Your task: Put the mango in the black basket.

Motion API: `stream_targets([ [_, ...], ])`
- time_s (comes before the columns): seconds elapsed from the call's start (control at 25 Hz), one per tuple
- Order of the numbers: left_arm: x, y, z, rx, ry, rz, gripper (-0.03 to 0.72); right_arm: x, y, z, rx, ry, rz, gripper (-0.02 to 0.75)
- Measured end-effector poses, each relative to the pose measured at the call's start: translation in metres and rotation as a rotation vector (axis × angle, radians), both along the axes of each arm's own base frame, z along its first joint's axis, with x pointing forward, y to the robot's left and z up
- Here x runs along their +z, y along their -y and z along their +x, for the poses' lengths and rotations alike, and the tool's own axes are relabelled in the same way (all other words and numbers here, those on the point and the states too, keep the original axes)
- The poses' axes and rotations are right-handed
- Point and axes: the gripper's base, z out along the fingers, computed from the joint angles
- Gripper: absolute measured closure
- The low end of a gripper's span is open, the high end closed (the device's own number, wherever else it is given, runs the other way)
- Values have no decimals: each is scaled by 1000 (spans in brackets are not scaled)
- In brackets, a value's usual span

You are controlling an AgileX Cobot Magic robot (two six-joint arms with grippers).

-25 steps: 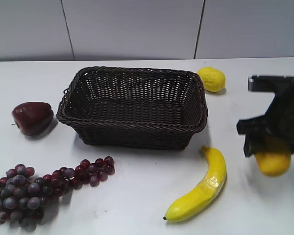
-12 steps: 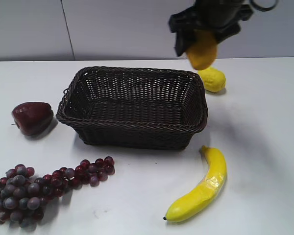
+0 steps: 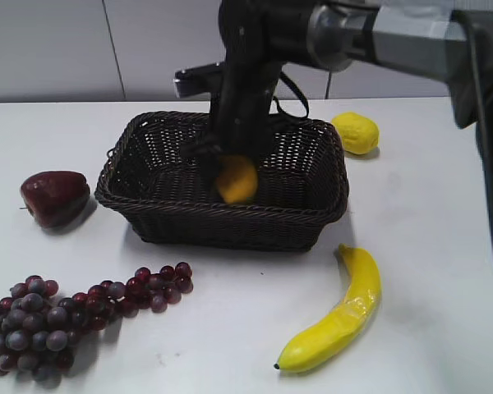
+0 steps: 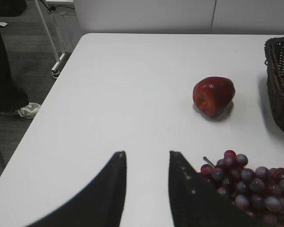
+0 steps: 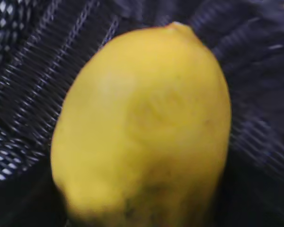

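The orange-yellow mango (image 3: 237,179) hangs low inside the black basket (image 3: 222,210), just above its floor near the front wall. My right gripper (image 3: 228,161) reaches down into the basket from above and is shut on the mango. In the right wrist view the mango (image 5: 142,127) fills the frame over the dark weave (image 5: 28,71), and the fingers are hidden behind it. My left gripper (image 4: 146,155) is open and empty above the bare table, left of the basket's corner (image 4: 280,80).
A lemon (image 3: 355,133) lies behind the basket's right corner. A banana (image 3: 333,316) lies at the front right. A dark red apple (image 3: 55,197) and a bunch of grapes (image 3: 57,320) lie to the left. The table's left edge (image 4: 47,109) drops to the floor.
My right arm has carried the mango from the table's right side, up over the basket's back right corner, then down into the basket. The other fruits have not moved.
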Motion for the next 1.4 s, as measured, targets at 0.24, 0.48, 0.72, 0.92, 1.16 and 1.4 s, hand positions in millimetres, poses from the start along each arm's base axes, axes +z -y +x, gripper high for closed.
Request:
stream_targets([
  [0.24, 0, 0, 0, 0, 0, 0, 448, -1, 1, 2, 22, -3, -2, 103],
  [0.48, 0, 0, 0, 0, 0, 0, 448, 31, -1, 5, 42, -11, -20, 97],
  [0.72, 0, 0, 0, 0, 0, 0, 448, 95, 10, 16, 36, 123, 65, 97],
  [0.92, 0, 0, 0, 0, 0, 0, 448, 140, 59, 26, -46, 208, 58, 97],
  [1.16, 0, 0, 0, 0, 0, 0, 448, 166, 155, 35, -228, 211, 33, 99],
  [1.4, 0, 0, 0, 0, 0, 0, 448, 161, 232, 4, -368, 112, -33, 106],
])
